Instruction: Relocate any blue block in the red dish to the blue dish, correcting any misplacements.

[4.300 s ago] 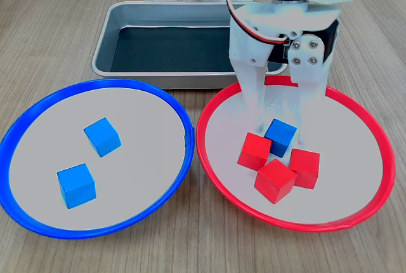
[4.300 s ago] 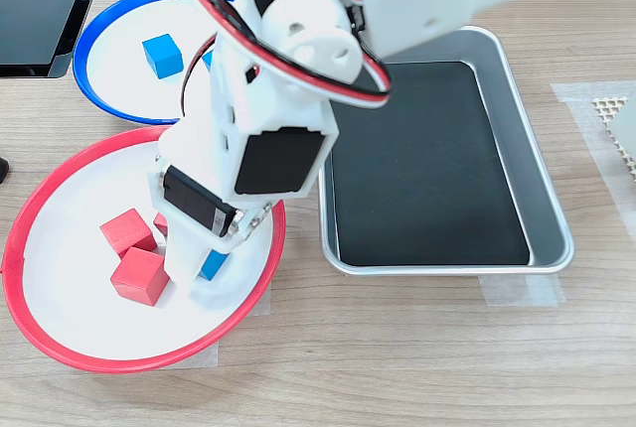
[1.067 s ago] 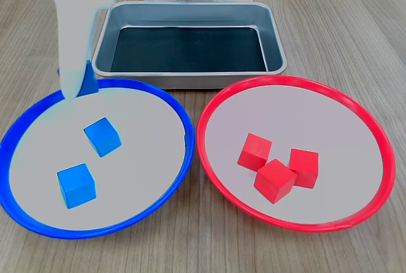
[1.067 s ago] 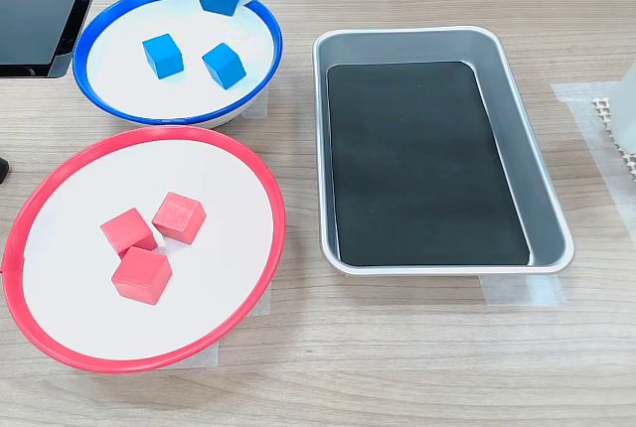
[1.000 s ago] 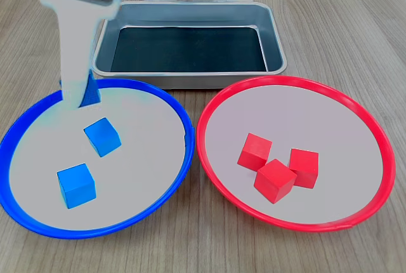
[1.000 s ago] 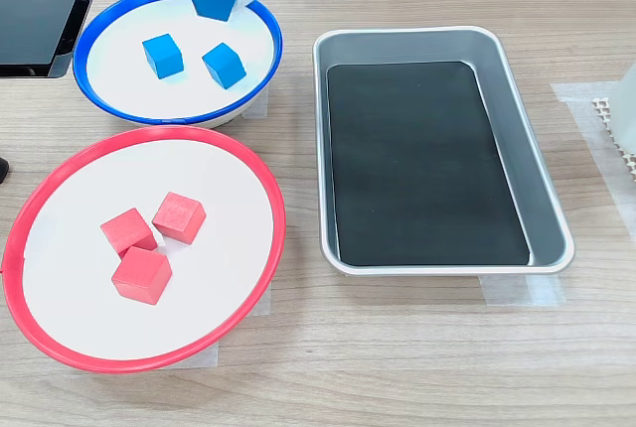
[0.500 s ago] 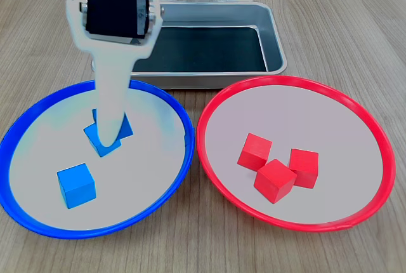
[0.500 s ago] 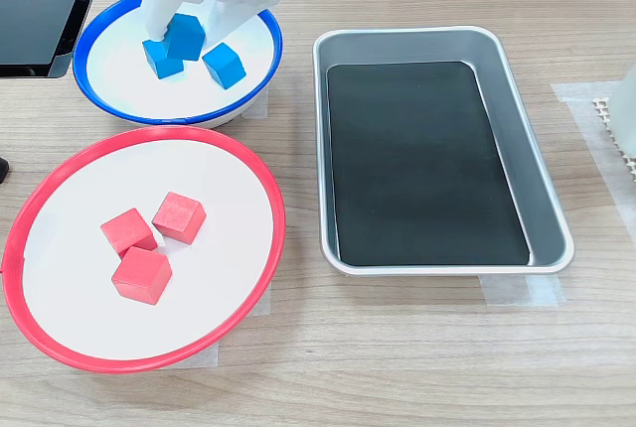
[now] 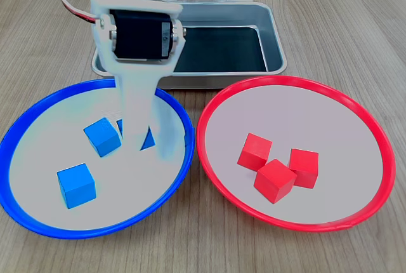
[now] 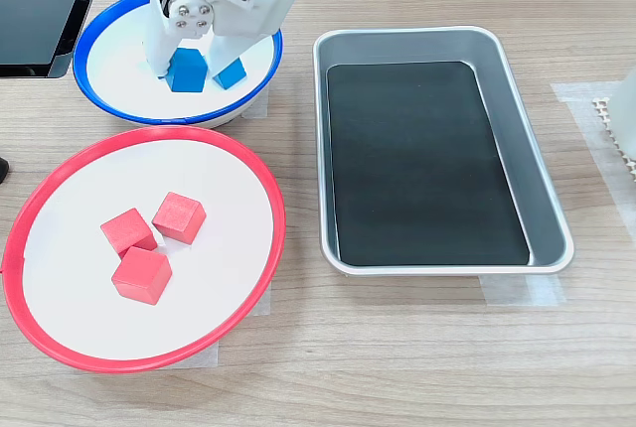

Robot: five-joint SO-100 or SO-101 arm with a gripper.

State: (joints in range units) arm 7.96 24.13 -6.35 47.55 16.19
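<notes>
Low over the round blue-rimmed dish with the pale grey inside at the lower left of the first exterior view, the white robot arm's claw reaches down towards the dish floor. Its fingers stand either side of a small bright-blue cube, seen most clearly at the upper left of the second exterior view; whether they grip it or have parted from it cannot be told. Two more blue cubes lie in the same dish: one just beside the claw and another nearer the front rim. At the lower right of the first exterior view, the round red-rimmed dish holds three red cubes clustered together, touching, and no blue one. A rectangular metal tray with a black base sits behind both dishes on the wooden tabletop.
</notes>
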